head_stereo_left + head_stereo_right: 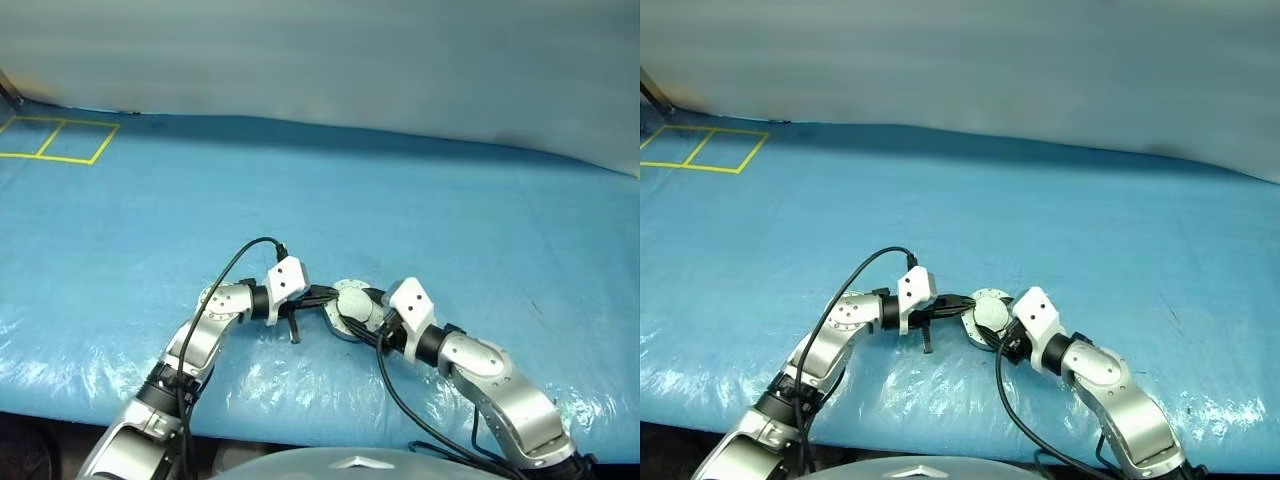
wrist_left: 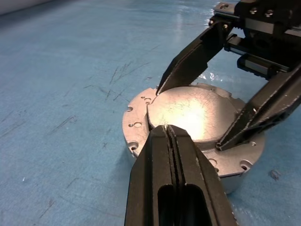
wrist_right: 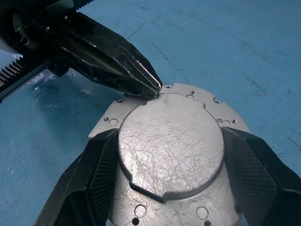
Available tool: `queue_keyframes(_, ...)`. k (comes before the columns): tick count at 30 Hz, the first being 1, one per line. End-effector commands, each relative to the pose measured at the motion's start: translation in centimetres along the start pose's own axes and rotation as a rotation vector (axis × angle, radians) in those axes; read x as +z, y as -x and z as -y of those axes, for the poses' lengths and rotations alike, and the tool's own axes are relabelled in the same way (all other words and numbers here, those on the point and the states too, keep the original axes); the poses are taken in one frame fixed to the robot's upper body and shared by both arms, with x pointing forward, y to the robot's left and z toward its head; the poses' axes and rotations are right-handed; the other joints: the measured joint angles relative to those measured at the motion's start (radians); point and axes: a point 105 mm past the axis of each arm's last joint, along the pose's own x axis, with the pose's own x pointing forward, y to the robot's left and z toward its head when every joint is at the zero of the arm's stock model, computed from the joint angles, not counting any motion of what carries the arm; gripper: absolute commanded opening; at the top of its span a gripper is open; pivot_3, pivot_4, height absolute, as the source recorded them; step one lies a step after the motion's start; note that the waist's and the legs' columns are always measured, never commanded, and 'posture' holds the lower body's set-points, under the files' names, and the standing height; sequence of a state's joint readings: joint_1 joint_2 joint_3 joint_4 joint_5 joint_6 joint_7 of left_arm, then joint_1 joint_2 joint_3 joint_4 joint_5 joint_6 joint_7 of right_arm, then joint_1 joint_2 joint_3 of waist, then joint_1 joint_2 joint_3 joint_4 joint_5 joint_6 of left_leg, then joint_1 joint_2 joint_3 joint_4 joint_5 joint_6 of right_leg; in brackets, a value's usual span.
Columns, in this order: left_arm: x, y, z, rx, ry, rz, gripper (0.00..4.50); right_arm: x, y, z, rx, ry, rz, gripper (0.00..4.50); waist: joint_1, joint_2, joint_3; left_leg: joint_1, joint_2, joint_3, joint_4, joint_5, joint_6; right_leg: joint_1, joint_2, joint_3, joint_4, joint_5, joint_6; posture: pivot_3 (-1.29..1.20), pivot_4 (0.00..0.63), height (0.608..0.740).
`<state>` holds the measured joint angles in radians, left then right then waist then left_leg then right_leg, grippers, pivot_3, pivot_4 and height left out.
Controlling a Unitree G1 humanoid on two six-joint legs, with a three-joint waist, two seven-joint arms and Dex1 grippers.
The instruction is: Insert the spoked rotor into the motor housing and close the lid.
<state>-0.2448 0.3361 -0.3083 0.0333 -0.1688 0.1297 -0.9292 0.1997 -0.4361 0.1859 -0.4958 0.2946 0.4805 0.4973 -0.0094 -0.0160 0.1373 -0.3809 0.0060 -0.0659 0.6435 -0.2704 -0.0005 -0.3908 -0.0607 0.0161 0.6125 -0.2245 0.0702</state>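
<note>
Presently we find the lid (image 3: 169, 150) seated plain face up on the motor housing (image 2: 141, 123), on the blue table (image 1: 400, 200), between both arms. The right gripper (image 3: 167, 181) straddles the lid, jaws spread against its rim; the left gripper (image 2: 168, 128), clenched empty, touches its edge. No legible markings.
</note>
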Motion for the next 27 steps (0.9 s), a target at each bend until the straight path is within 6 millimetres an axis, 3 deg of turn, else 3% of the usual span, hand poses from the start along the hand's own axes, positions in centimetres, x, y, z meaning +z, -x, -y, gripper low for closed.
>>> queue_keyframes(1, 2.1, 0.8, -1.2, 0.055, 0.041, 0.099, 0.00, 0.3, 0.6, -0.4, 0.038, -0.103, 0.051, 3.04, -0.001, 0.005, 0.004, 0.000, 0.000, 0.000, 0.001, 0.000, 0.000, 0.000, 0.000, 0.000, 0.000, 0.000, 0.000, 0.00, 0.150, 0.740)
queue_keyframes(8, 2.5, 1.7, -1.6, 0.082, 0.092, 0.130, 0.00, 1.9, 1.1, -0.5, 0.076, -0.083, 0.093, 3.04, -0.002, 0.010, 0.010, -0.002, -0.001, 0.001, 0.003, 0.000, 0.000, -0.002, 0.000, 0.001, 0.003, 0.001, 0.000, 0.00, 0.150, 0.740)
queue_keyframes(19, 2.1, 1.7, -1.3, 0.096, 0.091, 0.118, 0.00, -2.2, 0.0, -0.4, 0.055, 0.053, -0.127, 3.04, -0.003, 0.010, 0.012, 0.000, -0.001, 0.001, 0.006, 0.001, -0.001, -0.003, 0.000, 0.001, 0.013, -0.003, 0.001, 0.00, 0.150, 0.740)
queue_keyframes(27, 1.8, 1.9, -1.3, 0.104, 0.094, 0.109, 0.00, -2.6, -0.8, -0.8, 0.050, 0.009, -0.131, 3.04, -0.005, 0.008, 0.010, 0.003, 0.000, 0.000, 0.008, 0.002, -0.003, -0.001, 0.001, 0.001, 0.016, -0.005, -0.004, 0.00, 0.150, 0.740)
